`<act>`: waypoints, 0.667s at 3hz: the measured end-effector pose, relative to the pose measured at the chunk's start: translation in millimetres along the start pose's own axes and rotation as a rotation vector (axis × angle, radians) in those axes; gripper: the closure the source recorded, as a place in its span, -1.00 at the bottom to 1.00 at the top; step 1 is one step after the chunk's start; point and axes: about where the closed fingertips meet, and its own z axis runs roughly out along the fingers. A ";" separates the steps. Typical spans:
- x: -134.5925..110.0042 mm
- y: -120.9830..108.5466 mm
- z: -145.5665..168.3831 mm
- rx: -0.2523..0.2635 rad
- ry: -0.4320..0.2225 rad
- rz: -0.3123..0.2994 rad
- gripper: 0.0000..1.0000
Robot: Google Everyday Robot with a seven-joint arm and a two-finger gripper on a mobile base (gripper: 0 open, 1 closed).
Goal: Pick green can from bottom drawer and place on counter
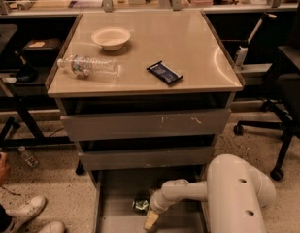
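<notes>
The green can point(140, 205) lies in the open bottom drawer point(118, 198), near its middle, partly hidden by my arm. My gripper point(150, 221) reaches down into the drawer just right of and in front of the can, its pale fingertips at the frame's lower edge. The beige counter point(188, 47) tops the grey cabinet above.
On the counter lie a clear water bottle point(89, 65), a white bowl point(111, 37) and a dark snack packet point(165, 73). The two upper drawers point(144, 124) stick out slightly. A black chair point(285, 96) stands right. A person's shoes point(28, 211) are at lower left.
</notes>
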 end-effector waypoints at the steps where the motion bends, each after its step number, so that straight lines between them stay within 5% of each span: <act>1: 0.0 0.0 0.0 0.000 0.000 0.000 -0.64; 2: 0.0 0.0 0.0 0.000 0.000 0.000 -0.15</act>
